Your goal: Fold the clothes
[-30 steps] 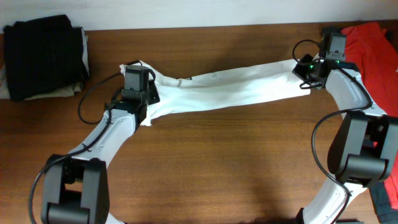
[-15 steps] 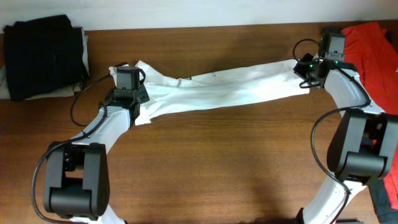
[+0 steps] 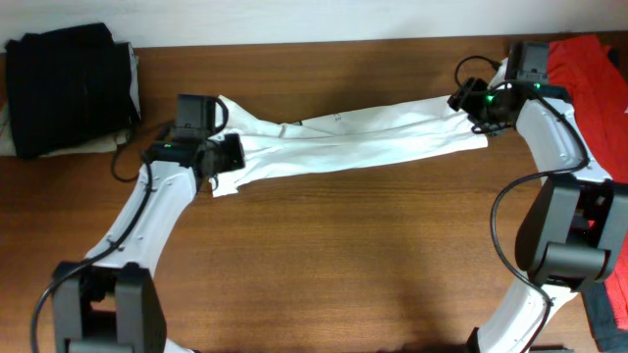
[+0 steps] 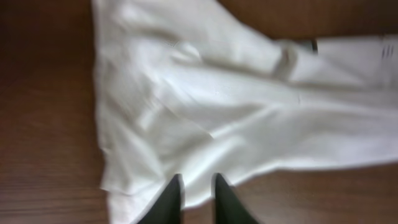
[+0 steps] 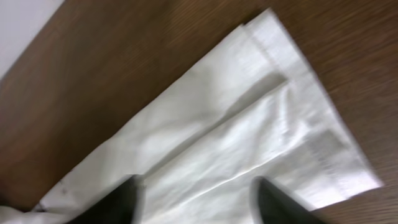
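The clothes, a white T-shirt point(image 3: 353, 142), lie stretched in a long band across the far half of the wooden table point(image 3: 343, 255). My left gripper point(image 3: 228, 153) hovers at the shirt's left end. In the left wrist view its dark fingertips point(image 4: 171, 190) stand a narrow gap apart over the shirt's point(image 4: 217, 106) lower edge, and the cloth lies flat beneath them, not pinched. My right gripper point(image 3: 469, 102) is over the shirt's right end. In the right wrist view its jaws point(image 5: 196, 182) stand wide apart above the flat, layered fabric point(image 5: 249, 137), holding nothing.
A stack of folded black clothes point(image 3: 69, 88) sits at the back left corner. A red garment point(image 3: 589, 78) lies at the back right, beside the right arm. Bare wood stretches in front of the shirt toward the near edge.
Both grippers have let go of the shirt's ends. The left one shifted slightly toward the near edge and turned, its jaws opening and then narrowing. The right one opened and shifted slightly left. The shirt stayed stretched out.
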Available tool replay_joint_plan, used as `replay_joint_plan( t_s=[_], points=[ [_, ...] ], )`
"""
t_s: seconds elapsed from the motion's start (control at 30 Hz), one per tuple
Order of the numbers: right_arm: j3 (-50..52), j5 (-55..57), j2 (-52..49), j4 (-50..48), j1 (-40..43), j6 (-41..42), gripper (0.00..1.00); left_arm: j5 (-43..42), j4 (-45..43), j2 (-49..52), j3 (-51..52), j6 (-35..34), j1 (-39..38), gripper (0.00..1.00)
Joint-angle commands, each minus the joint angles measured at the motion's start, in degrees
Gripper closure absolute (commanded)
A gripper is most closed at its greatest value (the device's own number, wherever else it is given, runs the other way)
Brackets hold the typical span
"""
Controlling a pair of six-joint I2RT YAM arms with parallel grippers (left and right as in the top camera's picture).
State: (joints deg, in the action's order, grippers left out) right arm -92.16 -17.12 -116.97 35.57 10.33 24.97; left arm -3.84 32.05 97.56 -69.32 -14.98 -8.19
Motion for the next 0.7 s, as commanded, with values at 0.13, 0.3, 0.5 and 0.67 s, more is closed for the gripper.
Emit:
replay_joint_plan(
  t_s=[0.13,0.3,0.5,0.67],
  points=[
    [-0.39,5.84,-1.31,-0.48,-5.53,-0.48,0.74,-3.17,2.14,9.05,-0.02,0.07,-1.53,0.96],
    [-0.39,10.29,-2.54,-0.44,-5.73,-0.48,0.79,8.09,4.24,10.56,0.00,0.07,-0.13,0.96],
    [-0.39,13.49,-6.54,-1.01,-5.70,-0.48,0.79,9.73,4.72,11.23,0.00,0.11,4.13,0.96],
    [-0.39,13.73,-8.92,-1.07,-4.96,-0.35,0.79,11.26,5.95,11.23,0.00,0.09,6.60,0.96]
  ],
)
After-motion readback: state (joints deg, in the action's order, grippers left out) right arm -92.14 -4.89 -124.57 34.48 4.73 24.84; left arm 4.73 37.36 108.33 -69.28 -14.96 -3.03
